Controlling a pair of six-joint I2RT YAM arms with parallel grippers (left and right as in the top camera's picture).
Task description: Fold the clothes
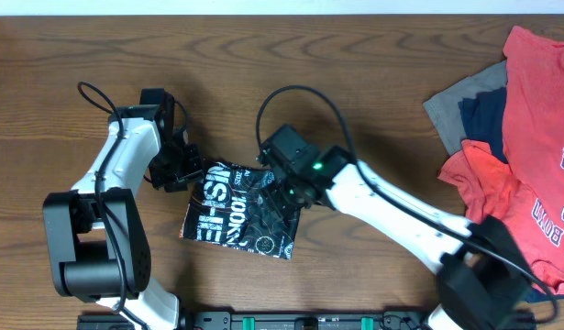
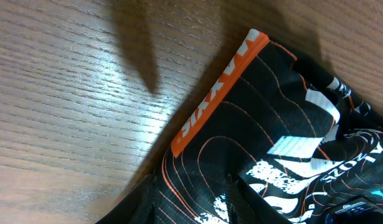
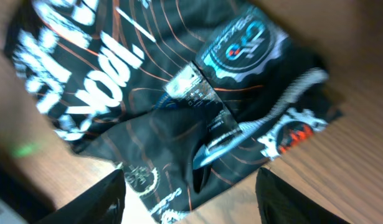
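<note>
A black jersey [image 1: 240,209] with thin orange lines and white lettering lies folded into a small packet at the middle of the wooden table. My left gripper [image 1: 181,172] sits at the packet's upper left corner. In the left wrist view its fingers [image 2: 244,202] are part open above the black fabric [image 2: 272,124], just inside the orange hem [image 2: 216,87]. My right gripper [image 1: 283,195] hovers over the packet's right side. The right wrist view shows it [image 3: 194,199] open, fingers wide apart above the jersey [image 3: 179,93], holding nothing.
More clothes are heaped at the table's right edge: red T-shirts [image 1: 538,137] over a grey garment [image 1: 456,103] and a navy one [image 1: 483,117]. Bare wood [image 1: 373,82] lies between the heap and the jersey. The arm bases stand along the front edge.
</note>
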